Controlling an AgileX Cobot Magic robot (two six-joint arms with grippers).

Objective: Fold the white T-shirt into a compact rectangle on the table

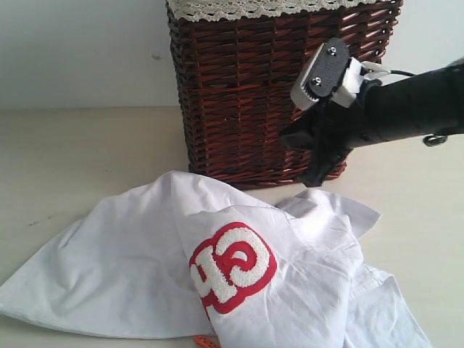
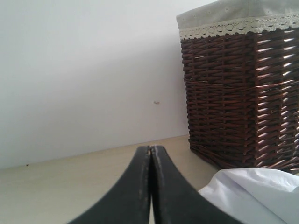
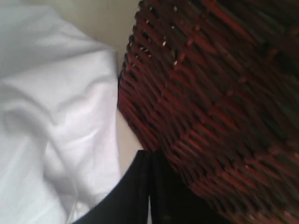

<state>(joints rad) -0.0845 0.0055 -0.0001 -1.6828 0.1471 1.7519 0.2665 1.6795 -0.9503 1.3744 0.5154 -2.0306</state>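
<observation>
A broad pale beige bench carries a dark brown wicker basket; the crumpled white cotton T-shirt lies unfolded just before it. The left claw and right claw — both black — are clenched, empty.

Plain pale grey-white wall behind; one small dark mark on it. Wall meets pale beige table in a straight line. Dark brown wicker basket, cream lace trim, stands on table near wall. Light soft, even; faint sheen on weave.
</observation>
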